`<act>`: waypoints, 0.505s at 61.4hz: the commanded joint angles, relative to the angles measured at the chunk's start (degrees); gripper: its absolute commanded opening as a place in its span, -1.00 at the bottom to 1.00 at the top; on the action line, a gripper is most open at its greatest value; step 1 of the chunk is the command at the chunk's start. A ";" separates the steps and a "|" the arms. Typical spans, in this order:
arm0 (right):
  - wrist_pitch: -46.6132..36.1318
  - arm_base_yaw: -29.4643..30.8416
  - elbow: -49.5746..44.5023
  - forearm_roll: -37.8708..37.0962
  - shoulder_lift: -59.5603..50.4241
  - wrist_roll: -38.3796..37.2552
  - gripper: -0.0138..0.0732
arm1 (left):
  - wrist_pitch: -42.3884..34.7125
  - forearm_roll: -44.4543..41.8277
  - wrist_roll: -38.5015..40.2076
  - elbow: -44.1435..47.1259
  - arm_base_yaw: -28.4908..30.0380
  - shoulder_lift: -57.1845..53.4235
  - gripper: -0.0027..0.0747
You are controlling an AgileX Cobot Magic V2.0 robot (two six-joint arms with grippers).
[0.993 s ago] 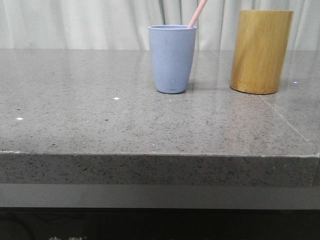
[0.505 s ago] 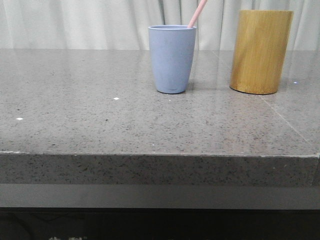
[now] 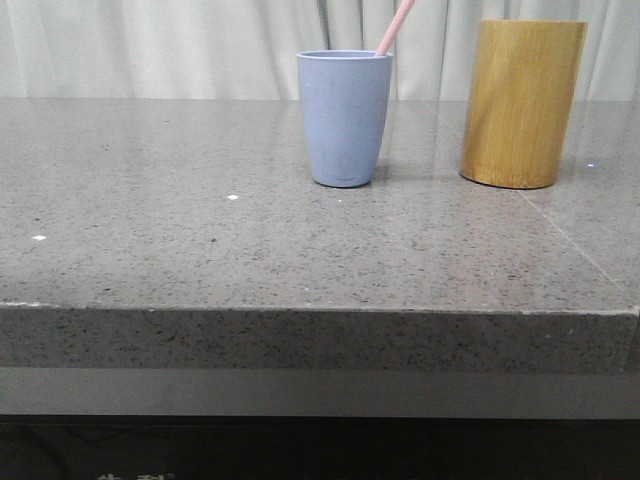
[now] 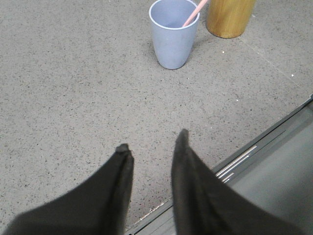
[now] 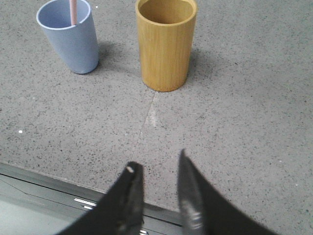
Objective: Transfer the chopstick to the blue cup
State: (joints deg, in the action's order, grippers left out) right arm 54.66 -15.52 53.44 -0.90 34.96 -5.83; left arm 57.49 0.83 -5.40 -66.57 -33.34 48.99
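The blue cup (image 3: 345, 118) stands upright near the middle of the grey stone table. A pale pink chopstick (image 3: 394, 27) leans inside it, sticking out of its right rim. The cup (image 4: 172, 33) and the chopstick (image 4: 194, 13) show in the left wrist view, and the cup (image 5: 68, 35) and the chopstick (image 5: 73, 11) in the right wrist view. My left gripper (image 4: 152, 139) is open and empty, over the table's front edge, well short of the cup. My right gripper (image 5: 156, 160) is open and empty, also over the front edge. Neither arm shows in the front view.
A taller yellow-brown bamboo cylinder (image 3: 522, 103) stands to the right of the cup; it looks empty in the right wrist view (image 5: 166, 44). The table's front edge (image 3: 320, 310) has a metal rail (image 4: 234, 164) below it. White curtains hang behind.
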 commanded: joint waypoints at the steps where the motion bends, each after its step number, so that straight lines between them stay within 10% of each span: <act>1: -4.75 0.26 1.41 0.18 0.09 0.05 -0.66 | -4.05 0.17 0.48 -1.43 -0.33 -0.04 -0.74; 31: -5.87 0.26 1.41 0.18 0.09 0.05 -0.84 | -4.05 0.17 0.48 -1.43 -0.33 -0.04 -0.98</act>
State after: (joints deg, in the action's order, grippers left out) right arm 53.45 -15.52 53.44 -0.77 34.96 -5.83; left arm 57.49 0.83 -5.40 -66.57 -33.34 48.99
